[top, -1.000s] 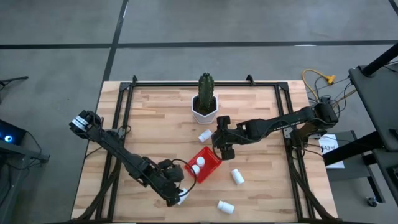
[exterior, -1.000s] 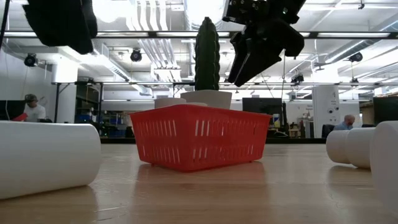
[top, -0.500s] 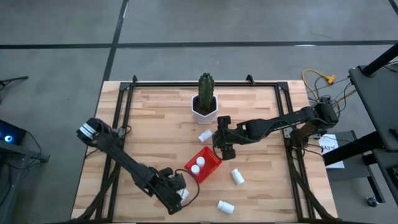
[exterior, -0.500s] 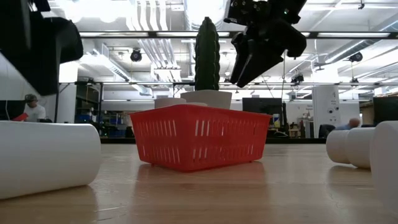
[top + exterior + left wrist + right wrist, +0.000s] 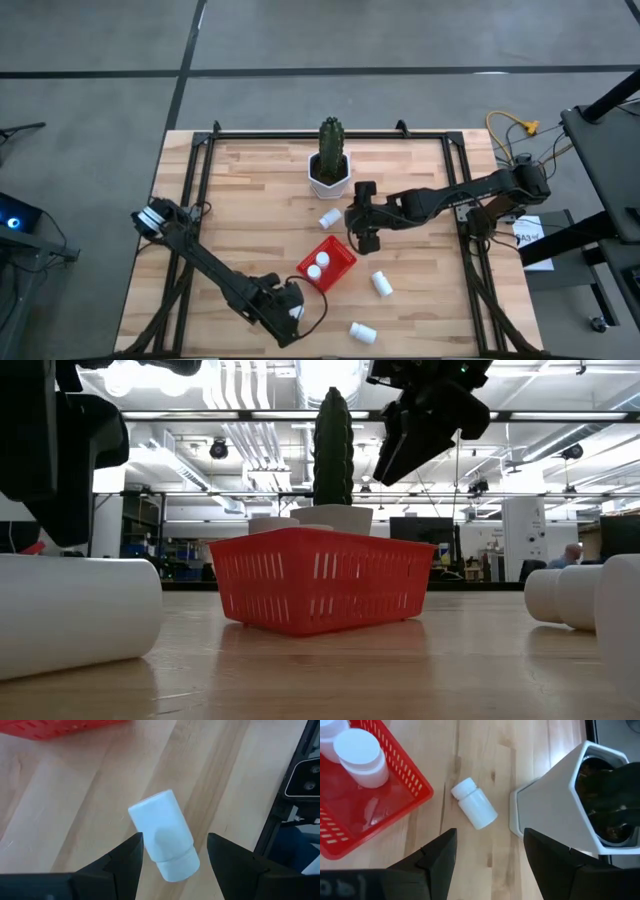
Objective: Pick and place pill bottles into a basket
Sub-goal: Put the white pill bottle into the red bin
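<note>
Grey concrete floor (image 5: 400,35); bright ceiling lights (image 5: 325,372) over the workshop.

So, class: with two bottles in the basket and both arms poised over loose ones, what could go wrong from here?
1. The bottle between the left gripper jaws lies on its side near the table edge; a glancing close could roll it off.
2. The right gripper is above a bottle close to the cactus pot, so descending may bump the pot.

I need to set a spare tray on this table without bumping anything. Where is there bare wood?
The far left corner, left of the white hexagonal cactus pot, is bare, as is the far right corner beside it. The middle and near edge are crowded: small red plastic basket, scattered white pill bottles, and both arms.
</note>
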Controlling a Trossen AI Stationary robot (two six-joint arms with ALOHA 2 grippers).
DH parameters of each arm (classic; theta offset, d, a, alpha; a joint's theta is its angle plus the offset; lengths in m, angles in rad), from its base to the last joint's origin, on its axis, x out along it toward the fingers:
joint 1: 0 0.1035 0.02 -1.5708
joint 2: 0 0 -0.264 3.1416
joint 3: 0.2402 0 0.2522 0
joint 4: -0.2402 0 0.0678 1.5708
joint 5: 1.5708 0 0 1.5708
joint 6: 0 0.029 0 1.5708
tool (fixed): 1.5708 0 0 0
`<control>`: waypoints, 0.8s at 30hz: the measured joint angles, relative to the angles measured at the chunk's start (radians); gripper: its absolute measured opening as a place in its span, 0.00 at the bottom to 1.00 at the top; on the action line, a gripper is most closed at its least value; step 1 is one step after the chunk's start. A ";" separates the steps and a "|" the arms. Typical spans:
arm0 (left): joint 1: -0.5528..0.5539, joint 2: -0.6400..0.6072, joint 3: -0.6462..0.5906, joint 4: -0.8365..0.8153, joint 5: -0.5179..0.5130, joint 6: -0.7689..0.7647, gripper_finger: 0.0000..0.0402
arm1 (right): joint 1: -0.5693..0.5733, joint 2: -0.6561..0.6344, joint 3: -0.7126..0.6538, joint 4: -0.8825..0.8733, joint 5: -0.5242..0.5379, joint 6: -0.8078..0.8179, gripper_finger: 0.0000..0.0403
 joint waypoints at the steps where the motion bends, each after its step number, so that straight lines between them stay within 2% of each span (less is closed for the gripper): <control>1: -0.001 0.001 0.001 0.001 0.000 -0.001 0.50 | 0.000 0.000 -0.002 -0.001 0.000 0.004 0.54; 16: -0.016 0.001 -0.006 -0.089 -0.024 -0.104 0.50 | 0.000 0.000 -0.009 -0.053 0.000 0.070 0.54; 21: -0.016 0.001 0.006 -0.064 -0.031 -0.066 0.50 | 0.000 0.000 -0.009 -0.053 0.002 0.067 0.54; 24: -0.016 0.001 0.015 -0.063 -0.032 0.008 0.50 | 0.000 0.000 -0.009 -0.053 0.002 0.068 0.54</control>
